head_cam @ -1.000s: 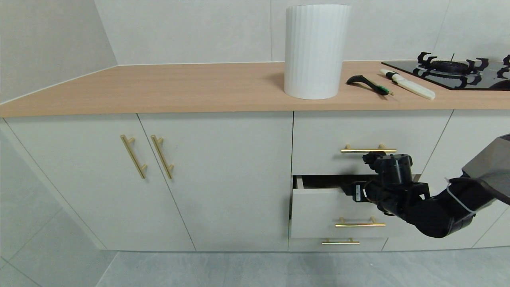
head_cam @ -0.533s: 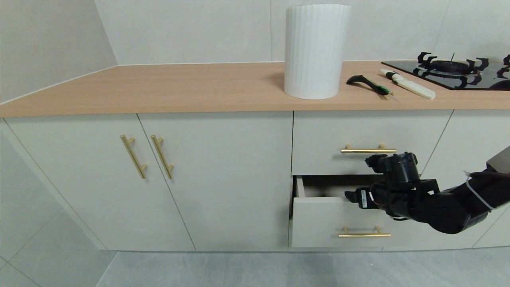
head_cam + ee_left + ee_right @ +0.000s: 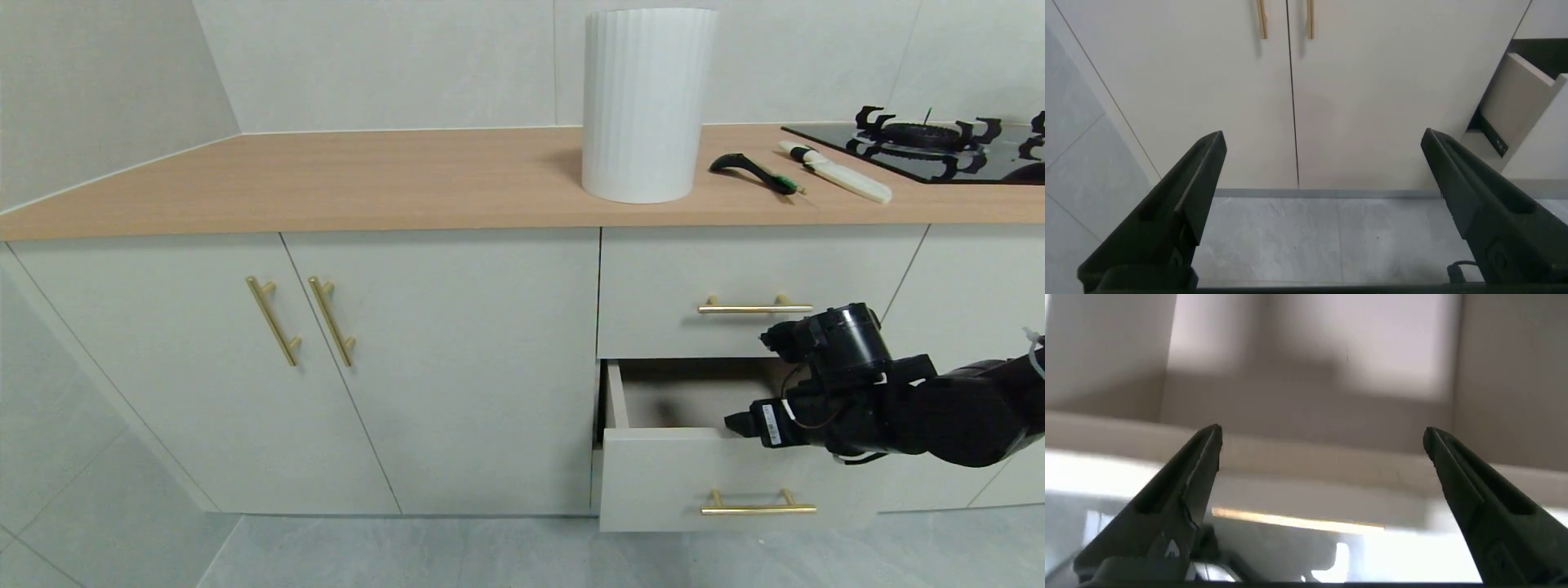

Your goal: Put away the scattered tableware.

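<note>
The right arm (image 3: 947, 412) stretches in from the right, forearm roughly level, wrist turned leftward. Its right gripper (image 3: 739, 425) has both fingers spread wide. The left gripper (image 3: 1323, 139) is held low, roughly level, with its fingers equally wide apart.

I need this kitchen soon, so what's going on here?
The robot's right gripper, open, is at the top front edge of the second drawer. That drawer stands partly open, its visible inside bare. A peeler and a white knife lie on the countertop near a tall white container, not yet put away.
</note>
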